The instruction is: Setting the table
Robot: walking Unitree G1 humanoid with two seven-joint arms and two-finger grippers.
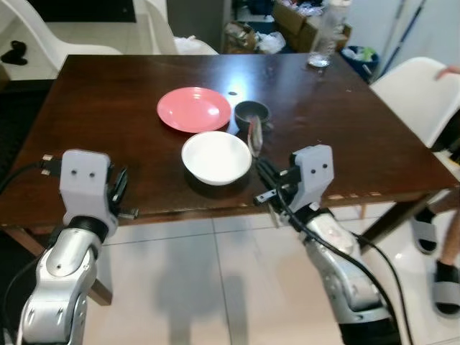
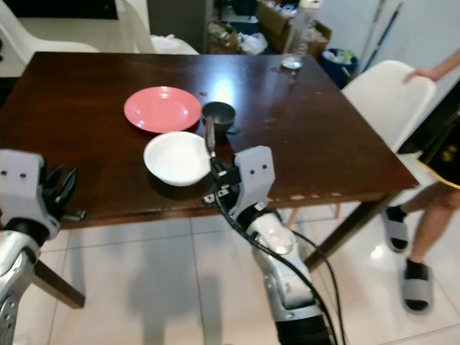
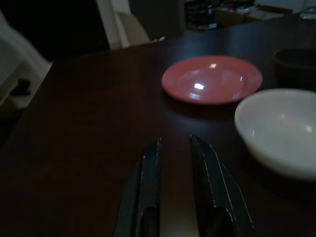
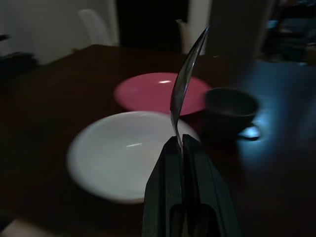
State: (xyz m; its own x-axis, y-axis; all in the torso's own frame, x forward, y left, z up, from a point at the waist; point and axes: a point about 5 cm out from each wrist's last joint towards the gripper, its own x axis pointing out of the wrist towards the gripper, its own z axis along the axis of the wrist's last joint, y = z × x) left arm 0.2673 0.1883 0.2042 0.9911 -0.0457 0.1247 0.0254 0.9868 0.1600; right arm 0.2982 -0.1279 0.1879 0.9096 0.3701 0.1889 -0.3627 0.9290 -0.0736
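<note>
On the dark wooden table lie a pink plate, a white bowl in front of it, and a small dark cup to the plate's right. My right gripper hovers at the table's near edge, just right of the bowl, shut on the handle of a metal spoon. The spoon points up and away, towards the cup. My left gripper is low at the near left edge, its fingers slightly apart with nothing between them.
A clear plastic bottle stands at the table's far right. White chairs stand at the far left and right. A person's legs in sandals are on the right. Cluttered boxes lie beyond the table.
</note>
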